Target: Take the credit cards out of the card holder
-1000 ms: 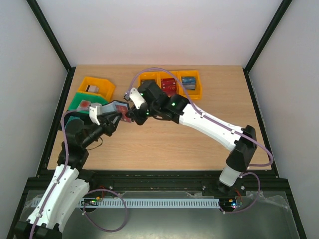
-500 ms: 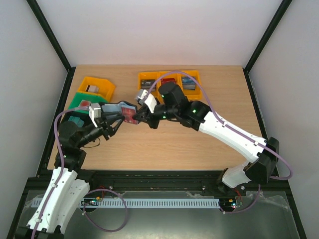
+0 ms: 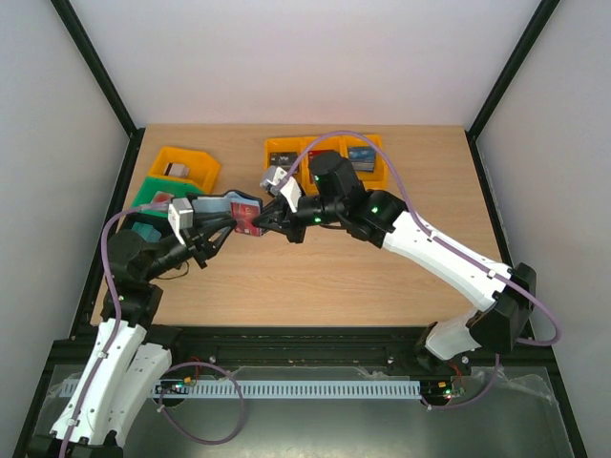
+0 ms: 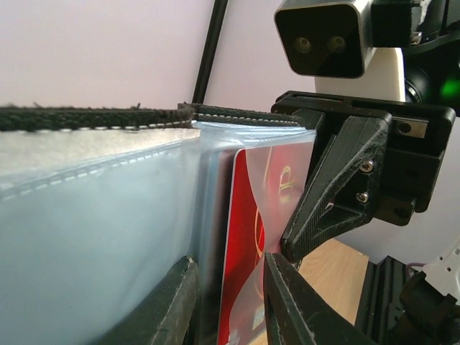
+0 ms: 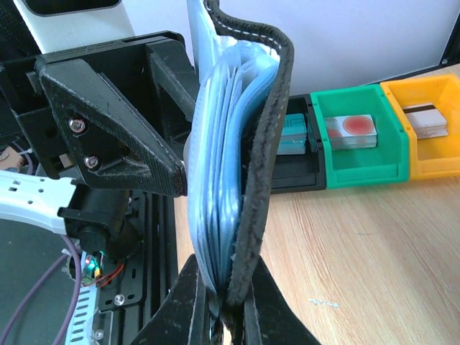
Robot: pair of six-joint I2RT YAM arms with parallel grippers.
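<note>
The card holder (image 3: 225,205) hangs above the table's left half, between both grippers. It is black outside with pale blue sleeves (image 4: 93,230). My right gripper (image 5: 226,272) is shut on its black cover (image 5: 267,136) and the sleeves at the bottom edge, and shows in the top view too (image 3: 271,220). A red credit card (image 4: 248,237) sticks out of the sleeves (image 3: 250,225). My left gripper (image 4: 230,264) is part open around that card together with a clear sleeve fold (image 3: 221,228). Other cards are hidden inside the sleeves.
An orange three-part tray (image 3: 326,143) with card stacks stands at the back centre. An orange bin (image 3: 187,167), a green bin (image 3: 153,197) and a teal item (image 5: 291,134) sit at the left. Bare wood (image 3: 334,277) lies in front.
The right arm has swung its elbow to the right while keeping hold of the card holder. My left jaws narrowed around the red card.
</note>
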